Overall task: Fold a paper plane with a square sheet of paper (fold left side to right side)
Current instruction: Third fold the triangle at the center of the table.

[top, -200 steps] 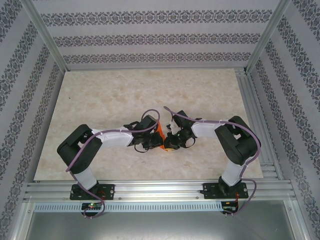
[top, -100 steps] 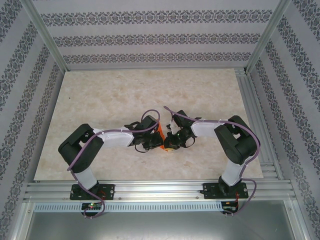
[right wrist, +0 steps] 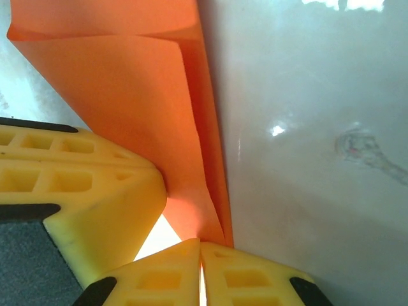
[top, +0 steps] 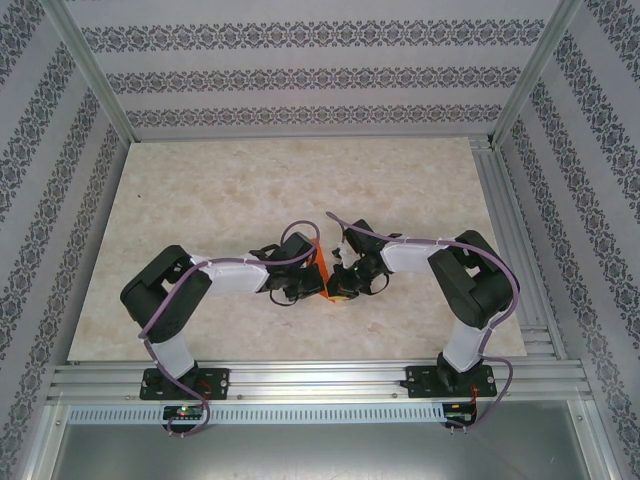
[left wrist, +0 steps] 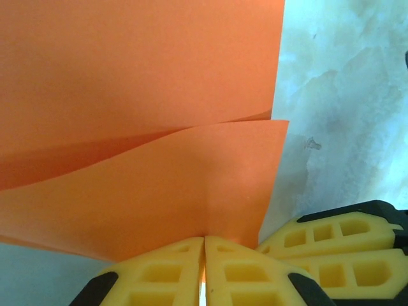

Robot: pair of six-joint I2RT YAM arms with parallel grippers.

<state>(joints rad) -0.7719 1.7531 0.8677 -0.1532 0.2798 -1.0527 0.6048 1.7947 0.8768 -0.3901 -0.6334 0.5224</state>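
From above we see both arms bent inward, meeting near the counter [top: 200, 190] ctr, a bit toward the near edge. The paper plane [top: 320, 268] sits btw them as a narrow orange strip lying on the surface, w/ the left end effector [top: 303, 285] on its left side and the right end effector [top: 345, 284] on its right, nearly touching each other. In the left wrist view the left end effector [left wrist: 204, 245] is clenched, yellow fingers [left wrist: 159, 274] pressed together on the lower edge of the paper plane [left wrist: 140, 127], which shows two overlapping orange layers and a straight right edge against the pale marbled counter [left wrist: 344, 95]; the right end effector's fingers [left wrist: 331, 245] sit just beside it. In the right wrist view the right end effector [right wrist: 201, 248] is also clamped tight, pinching the paper plane [right wrist: 127, 95] at its lower corner, w/ a folded layer visible along the right edge; the left end effector's fingers [right wrist: 76, 185] press against the sheet from the left. Counter [right wrist: 306, 127] glossy, some glare.
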